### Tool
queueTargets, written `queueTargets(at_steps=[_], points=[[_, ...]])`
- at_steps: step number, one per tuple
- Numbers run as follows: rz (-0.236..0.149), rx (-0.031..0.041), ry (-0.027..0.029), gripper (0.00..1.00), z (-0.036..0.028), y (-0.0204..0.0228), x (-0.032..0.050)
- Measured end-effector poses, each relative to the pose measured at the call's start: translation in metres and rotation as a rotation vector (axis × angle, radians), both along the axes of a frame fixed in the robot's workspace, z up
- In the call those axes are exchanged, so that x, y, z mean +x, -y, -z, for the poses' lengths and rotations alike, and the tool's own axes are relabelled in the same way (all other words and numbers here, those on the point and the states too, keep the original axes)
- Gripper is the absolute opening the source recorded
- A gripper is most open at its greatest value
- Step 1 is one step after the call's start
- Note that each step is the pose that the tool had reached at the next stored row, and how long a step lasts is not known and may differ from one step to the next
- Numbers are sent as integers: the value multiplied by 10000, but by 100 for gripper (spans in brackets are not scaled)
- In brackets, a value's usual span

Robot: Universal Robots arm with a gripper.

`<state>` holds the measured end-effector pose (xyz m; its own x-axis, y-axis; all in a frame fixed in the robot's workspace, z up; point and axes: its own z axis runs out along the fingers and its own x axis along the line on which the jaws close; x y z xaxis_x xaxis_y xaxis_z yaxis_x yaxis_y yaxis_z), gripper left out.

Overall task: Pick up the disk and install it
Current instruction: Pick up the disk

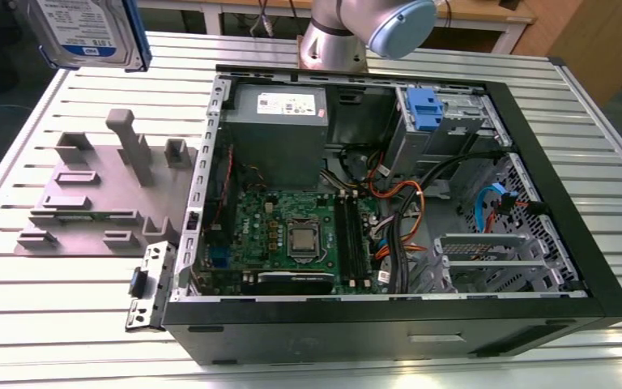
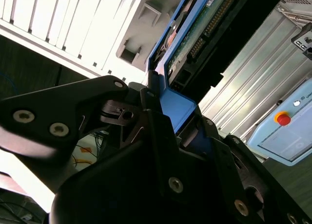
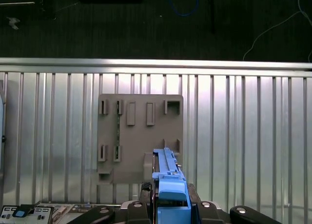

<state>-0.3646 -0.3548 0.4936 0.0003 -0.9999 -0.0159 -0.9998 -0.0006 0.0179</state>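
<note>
You've got a ribbed metal desk (image 1: 52, 324) carrying an open computer case (image 1: 398, 324) and a grey fixture plate (image 1: 95, 194). In the first wrist view, dark floor (image 3: 97, 29) lies beyond the desk edge. The disk (image 1: 87, 32) is held up off the desk at the exterior view's left. It is silver-grey with a white-and-blue label and blue side rails. The pincer (image 2: 168, 114) is clamped on the disk's blue end tab.

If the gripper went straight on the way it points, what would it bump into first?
Probably the grey holder plate on the slatted table, straight ahead of the gripper in the first wrist view. The disk it holds would touch first; depth is unclear.
</note>
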Motion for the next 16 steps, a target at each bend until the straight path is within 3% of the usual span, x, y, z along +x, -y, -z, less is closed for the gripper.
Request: queueTargets(at_steps=[16], points=[[0, 1, 0, 36, 0, 0, 18]])
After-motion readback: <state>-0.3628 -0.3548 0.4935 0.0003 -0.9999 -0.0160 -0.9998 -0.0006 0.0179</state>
